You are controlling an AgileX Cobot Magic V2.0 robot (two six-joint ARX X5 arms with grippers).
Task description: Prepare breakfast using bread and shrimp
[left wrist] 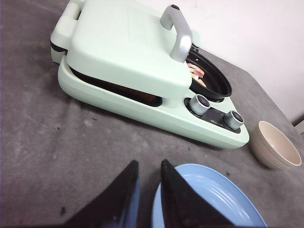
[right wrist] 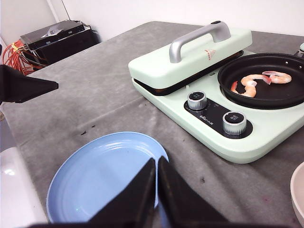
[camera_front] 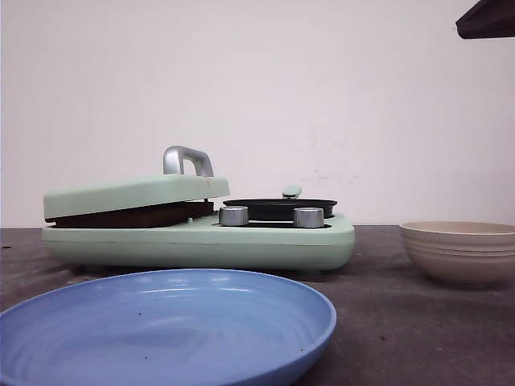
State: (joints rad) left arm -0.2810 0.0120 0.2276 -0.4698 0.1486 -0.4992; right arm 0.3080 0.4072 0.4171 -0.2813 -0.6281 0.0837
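Observation:
A mint-green breakfast maker (camera_front: pixel 201 241) stands mid-table, its lid (left wrist: pixel 123 42) lowered with a silver handle (right wrist: pixel 197 35) on top. The bread is mostly hidden under that lid; only an orange-brown edge (left wrist: pixel 145 97) shows in the slit. Pink shrimp (right wrist: pixel 256 81) lie in the black pan (right wrist: pixel 266 97) on the machine's other half. My left gripper (left wrist: pixel 147 162) hovers open and empty over the cloth beside the blue plate (left wrist: pixel 213 190). Above that plate's (right wrist: pixel 95 171) near rim, my right gripper (right wrist: pixel 156 160) is shut with nothing in it.
A beige bowl (camera_front: pixel 459 249) sits to the right of the machine. Two silver knobs (right wrist: pixel 197 100) (right wrist: pixel 234 122) face the plate. Grey cloth (left wrist: pixel 42 142) covers the table. Black boxes and orange cables (right wrist: pixel 47 40) lie beyond the table's left edge.

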